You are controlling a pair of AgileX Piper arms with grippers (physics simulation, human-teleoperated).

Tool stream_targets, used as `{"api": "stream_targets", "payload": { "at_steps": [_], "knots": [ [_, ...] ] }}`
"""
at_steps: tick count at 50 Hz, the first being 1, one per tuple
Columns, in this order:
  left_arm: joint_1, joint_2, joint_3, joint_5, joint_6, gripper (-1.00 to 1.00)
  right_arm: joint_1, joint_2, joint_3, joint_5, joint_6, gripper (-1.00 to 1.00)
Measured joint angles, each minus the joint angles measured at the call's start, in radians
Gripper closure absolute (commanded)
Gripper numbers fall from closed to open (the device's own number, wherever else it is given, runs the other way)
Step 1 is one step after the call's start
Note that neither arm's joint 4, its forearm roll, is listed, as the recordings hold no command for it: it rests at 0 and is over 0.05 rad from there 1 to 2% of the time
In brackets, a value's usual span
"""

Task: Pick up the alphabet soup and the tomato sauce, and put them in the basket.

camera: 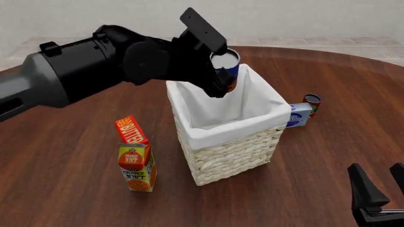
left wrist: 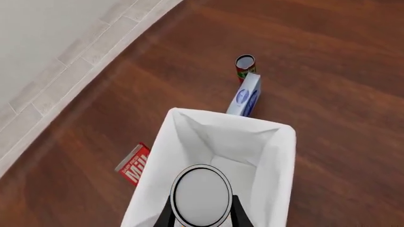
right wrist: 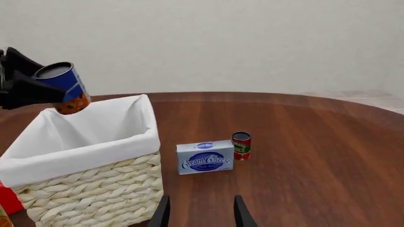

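Note:
My left gripper (camera: 222, 72) is shut on the alphabet soup (camera: 226, 66), a blue-labelled can with a pale top, held tilted just above the far side of the basket's opening. The left wrist view looks down past the can (left wrist: 201, 195) into the white-lined basket (left wrist: 277, 142). The wicker basket (camera: 233, 156) stands mid-table. The tomato sauce (camera: 311, 103), a small red can, stands upright at the far right, also the red can (right wrist: 241, 145) in the right wrist view. My right gripper (camera: 382, 187) hovers open near the front right edge, empty.
A blue-and-white cream cheese box (camera: 298, 115) lies between the basket and the tomato sauce, touching or nearly touching the can. An orange juice carton (camera: 136, 167) and a butter box (camera: 130, 130) stand left of the basket. A red milk carton (left wrist: 134, 164) shows beside the basket.

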Motion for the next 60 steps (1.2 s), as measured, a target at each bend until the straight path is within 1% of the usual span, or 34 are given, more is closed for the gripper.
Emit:
{"api": "stream_targets", "payload": {
  "at_steps": [9,17,31,41,42,60],
  "knots": [
    [0.005,0.047,-0.03,0.015,0.016,1.0,0.0,-0.013,0.0,0.012,0.001,-1.0],
    [0.015,0.088,-0.042,0.025,0.035,1.0,-0.001,-0.025,0.001,0.026,0.004,-1.0],
    [0.05,0.148,-0.062,0.047,0.09,1.0,-0.001,-0.035,0.001,0.037,0.008,-1.0],
    [0.058,0.169,-0.064,0.061,0.103,1.0,-0.001,-0.034,0.002,0.037,0.009,-1.0],
    [0.058,0.17,-0.066,0.062,0.104,-1.0,-0.001,-0.034,0.002,0.036,0.009,-1.0],
    [0.058,0.176,-0.081,0.072,0.121,-1.0,-0.002,-0.023,0.002,0.023,0.01,-1.0]
  ]
}}
